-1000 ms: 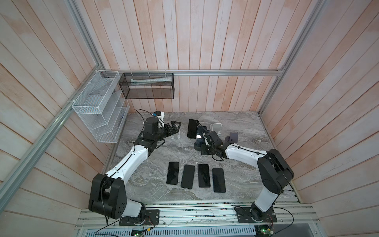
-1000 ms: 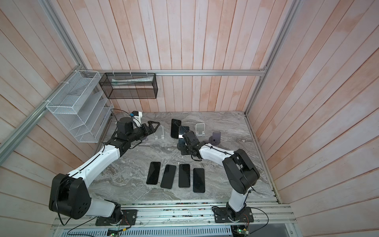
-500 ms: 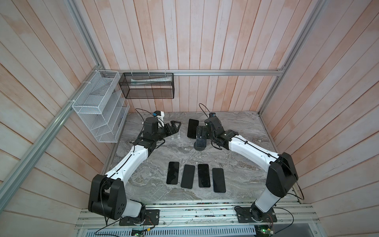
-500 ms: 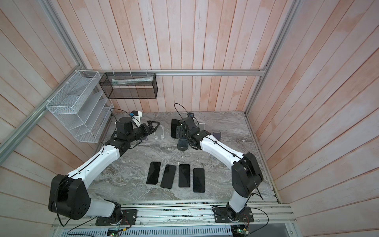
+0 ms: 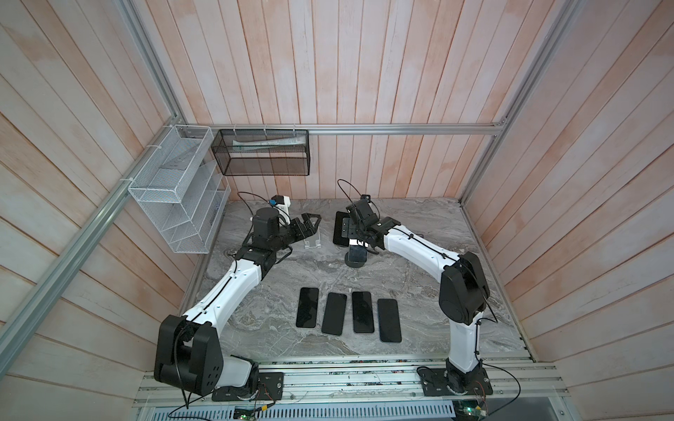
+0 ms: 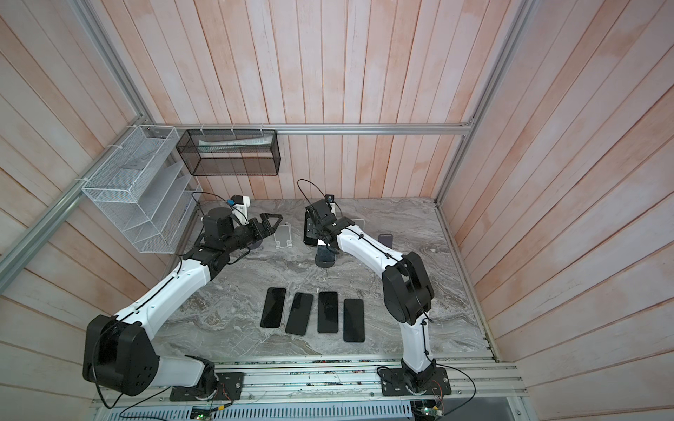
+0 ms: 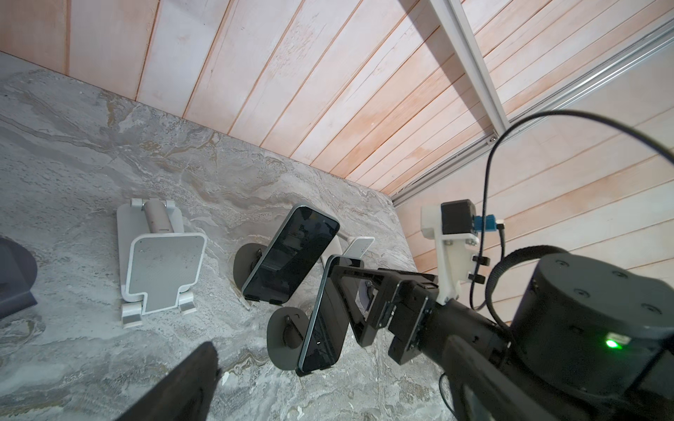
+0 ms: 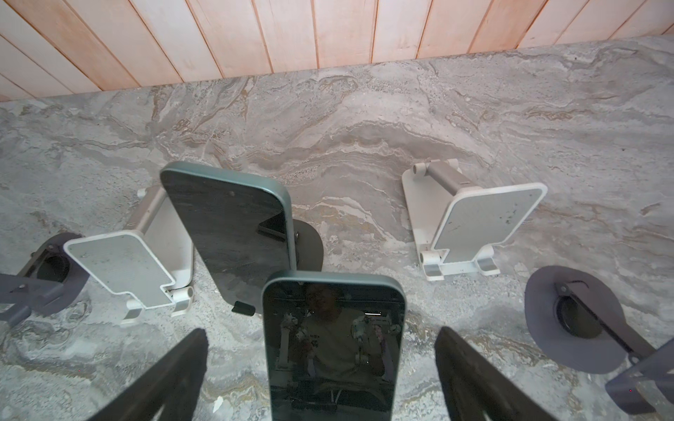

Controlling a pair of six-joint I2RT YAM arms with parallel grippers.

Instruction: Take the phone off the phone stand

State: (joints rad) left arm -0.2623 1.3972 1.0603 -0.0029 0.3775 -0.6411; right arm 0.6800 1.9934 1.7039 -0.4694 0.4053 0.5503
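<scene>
Right jaws now spread, one standing phone (image 8: 333, 350) between them, left jaws spread (four phones (image 5: 363, 311) flat)

A white wire rack (image 5: 175, 189) hangs on the left wall with its sloped shelves bare. Just beside it, a black mesh basket (image 5: 264, 153) is tied to the aluminium rail (image 5: 401, 128) along the back wall, and a pale rolled sheet (image 5: 270, 143) lies inside near the top. Pinkish wooden planks (image 5: 364, 73) line every wall. The tabletop (image 5: 419, 320) is grey veined marble, and a slotted metal base (image 5: 346, 379) runs along its near edge.
</scene>
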